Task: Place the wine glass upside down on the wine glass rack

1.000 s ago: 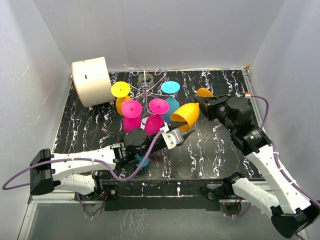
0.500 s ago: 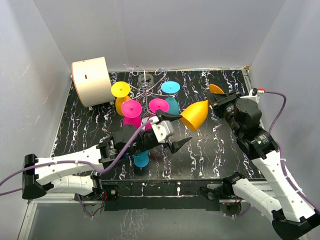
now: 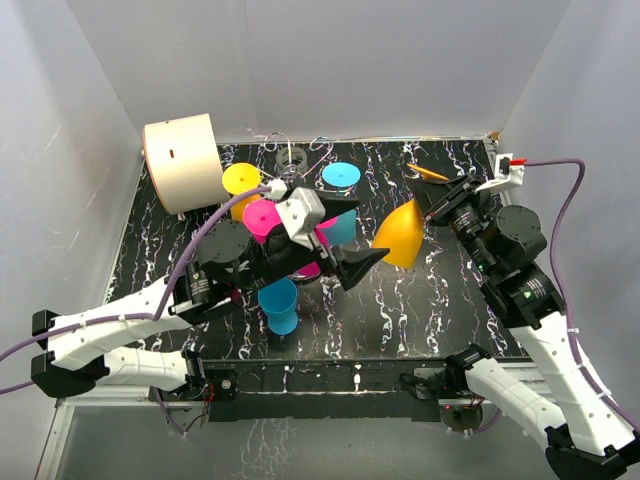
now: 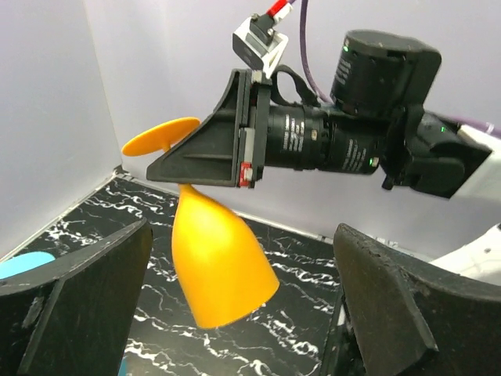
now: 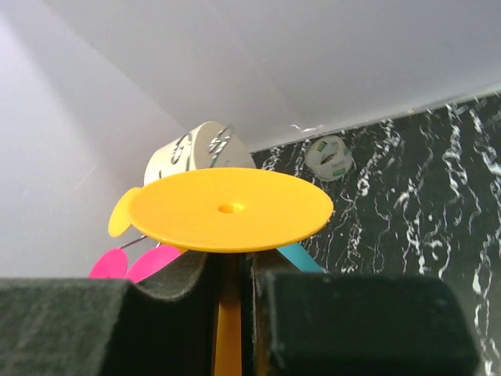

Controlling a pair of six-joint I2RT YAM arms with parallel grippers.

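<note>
An orange wine glass hangs in the air, bowl downward and tilted, foot uppermost. My right gripper is shut on its stem, just under the foot. My left gripper is open, its fingers spread wide just short of the bowl without touching it. The wine glass rack stands behind, thin wire arms carrying yellow, magenta and cyan glasses upside down.
A cream cylinder sits at the back left, and a tape roll lies behind the rack. A loose cyan glass rests on the black marbled table beside the left arm. White walls close in on three sides.
My left gripper opened, released the orange bowl, and rose back toward the rack. The right gripper swung the glass from lying sideways to bowl downward and lifted it.
</note>
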